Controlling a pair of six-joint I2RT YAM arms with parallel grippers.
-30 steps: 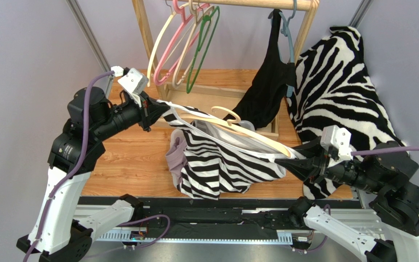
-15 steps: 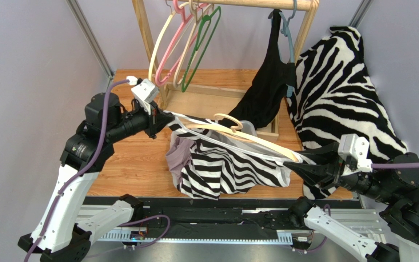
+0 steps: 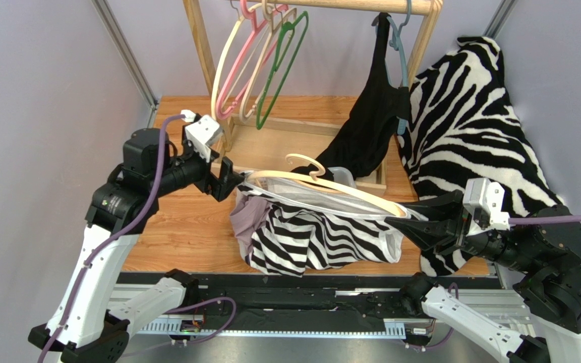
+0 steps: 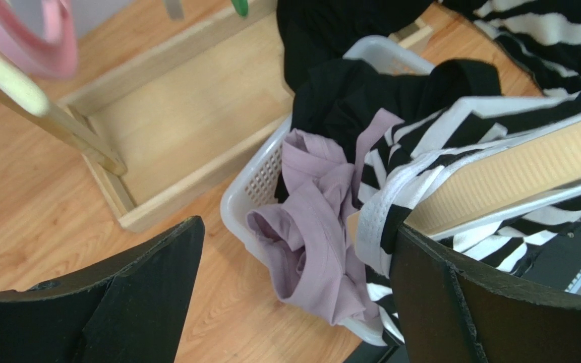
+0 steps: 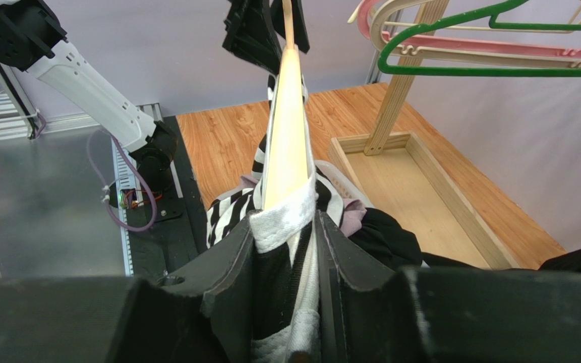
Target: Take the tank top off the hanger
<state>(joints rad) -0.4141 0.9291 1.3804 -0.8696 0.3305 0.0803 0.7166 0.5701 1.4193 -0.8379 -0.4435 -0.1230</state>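
Observation:
The zebra-striped tank top [image 3: 309, 238] hangs from a cream wooden hanger [image 3: 331, 187] held level over a white basket. My right gripper [image 3: 416, 227] is shut on the hanger's right end, with the top's white strap pinched in as well; in the right wrist view the hanger [image 5: 286, 113] runs straight away from the right gripper [image 5: 286, 227]. My left gripper [image 3: 225, 178] stands open just left of the hanger's other end, holding nothing. In the left wrist view the left gripper [image 4: 297, 231] frames the white strap [image 4: 381, 219] and the hanger [image 4: 513, 170].
A white laundry basket [image 4: 248, 197] holds a lavender garment [image 4: 316, 227] and black cloth. Behind stands a wooden rack [image 3: 199, 53] with pink, cream and green hangers [image 3: 278, 64], a hanging black garment [image 3: 369, 113] and a wooden base tray [image 3: 286, 136]. A big zebra cloth [image 3: 475, 128] drapes at right.
My left gripper has let go of the tank top's strap and opened. The strap has dropped back onto the hanger. The hanger has shifted slightly left over the basket.

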